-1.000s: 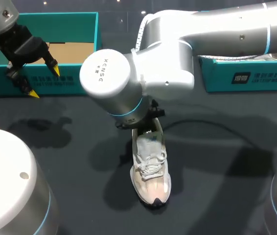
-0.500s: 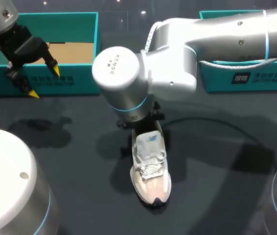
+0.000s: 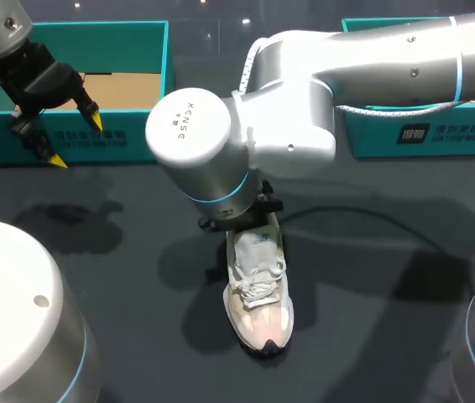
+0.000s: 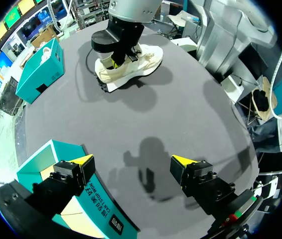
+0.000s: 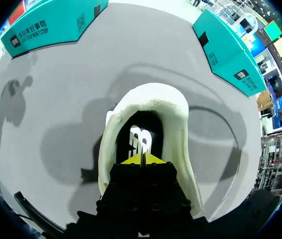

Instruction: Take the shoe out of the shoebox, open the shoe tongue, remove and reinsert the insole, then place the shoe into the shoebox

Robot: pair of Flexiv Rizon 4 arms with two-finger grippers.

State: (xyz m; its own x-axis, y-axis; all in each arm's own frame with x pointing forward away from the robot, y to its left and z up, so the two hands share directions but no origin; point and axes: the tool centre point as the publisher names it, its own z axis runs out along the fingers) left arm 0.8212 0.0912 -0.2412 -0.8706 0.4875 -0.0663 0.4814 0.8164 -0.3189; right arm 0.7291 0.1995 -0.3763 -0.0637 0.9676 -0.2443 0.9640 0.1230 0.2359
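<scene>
Dark grey table (image 3: pixel 372 285) w/ two robot arms, seen from above and behind. A cream-and-white shoe (image 3: pixel 258 290) stands upright on its sole near the table's middle, out of both boxes. Its toe points away from them, and its laces (image 3: pixel 257 284) are done up.

The right arm (image 3: pixel 372 59) comes in from the right and reaches past the middle, its big round wrist hanging over the shoe's heel. The right gripper (image 5: pixel 142 159) is down at the heel opening. Its two yellow tips are pressed together, no gap btw them. Can't tell whether anything thin is pinched there. Just ahead of the tips, inside the padded collar (image 5: pixel 178 144), is the insole (image 5: pixel 140 141) w/ its logo.

The left gripper (image 4: pixel 132 163) hangs at the far left, well apart from the shoe, by the front wall of a teal shoebox (image 3: pixel 128 134). Its fingers are spread wide, w/ nothing btw them. That box is open on top, w/ its brown cardboard floor (image 3: pixel 124 88) showing. A second teal shoebox (image 3: pixel 439 130) sits at the far right, behind the right arm.
</scene>
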